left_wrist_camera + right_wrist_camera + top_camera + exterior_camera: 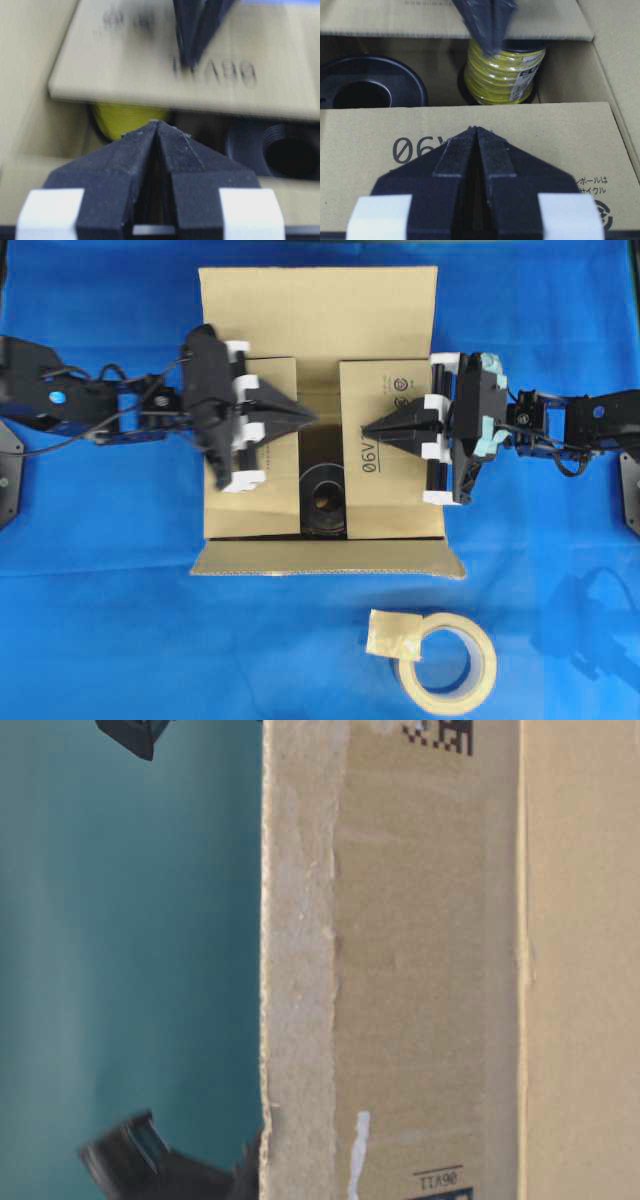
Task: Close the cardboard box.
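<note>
Cardboard box (320, 410) at centre of blue tabletop (100, 620), seen from overhead; far and near flaps spread outward, two side flaps folded inward over the opening, a gap left between them.

Left gripper (310, 418) above the left side flap (272, 445), fingers pressed together to a point, tip at the flap's inner edge. Right gripper (368, 428) above the right side flap (385, 435), printed "06V", fingers likewise pressed together, tip near that flap's inner edge. Tips facing each other across the gap, apart.

Through the gap: black spool (322, 498) inside the box; yellow wire spool (502, 75) beside it, visible from the right wrist view, partly under the opposite flap.

Roll of beige tape (448, 662) on the tabletop, in front of the box, well apart from both grippers.

Table-level view: box wall (420, 960) filling most of the frame, black square code (440, 734) at top.
</note>
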